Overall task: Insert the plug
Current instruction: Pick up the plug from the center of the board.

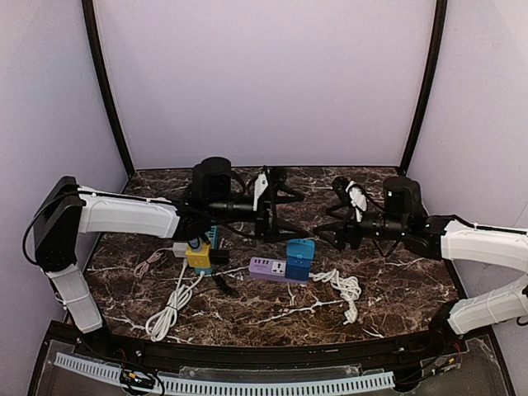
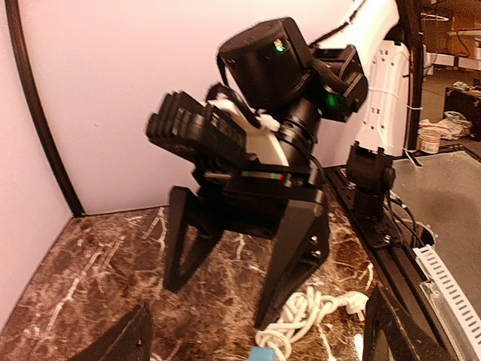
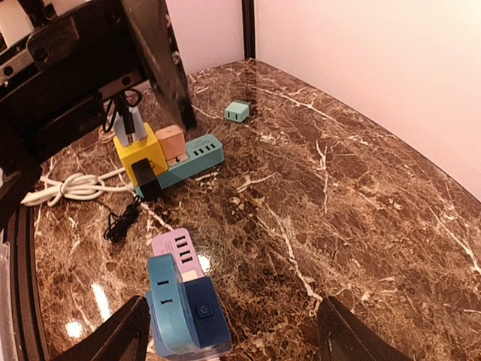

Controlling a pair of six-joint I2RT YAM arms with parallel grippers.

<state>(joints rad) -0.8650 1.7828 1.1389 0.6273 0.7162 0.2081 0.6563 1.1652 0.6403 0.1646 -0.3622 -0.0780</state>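
Note:
A purple power strip point(image 1: 266, 267) lies at mid-table with a blue adapter point(image 1: 299, 257) standing on its right end; both show in the right wrist view, the strip point(image 3: 174, 247) and the adapter point(image 3: 184, 308). A white cable coil point(image 1: 342, 285) ends in a white plug point(image 2: 353, 304). My left gripper point(image 1: 290, 216) is open and empty, above the table behind the strip. My right gripper point(image 1: 320, 224) is open and empty, facing it from the right. In the left wrist view the right gripper point(image 2: 218, 304) hangs open over the marble.
A teal power strip point(image 3: 194, 156) carries a yellow adapter point(image 3: 139, 154), a peach adapter point(image 3: 171, 140) and a black plug point(image 3: 147, 180). A small teal cube plug point(image 3: 237, 111) lies behind it. Another white cable point(image 1: 169, 309) lies front left. Walls surround the table.

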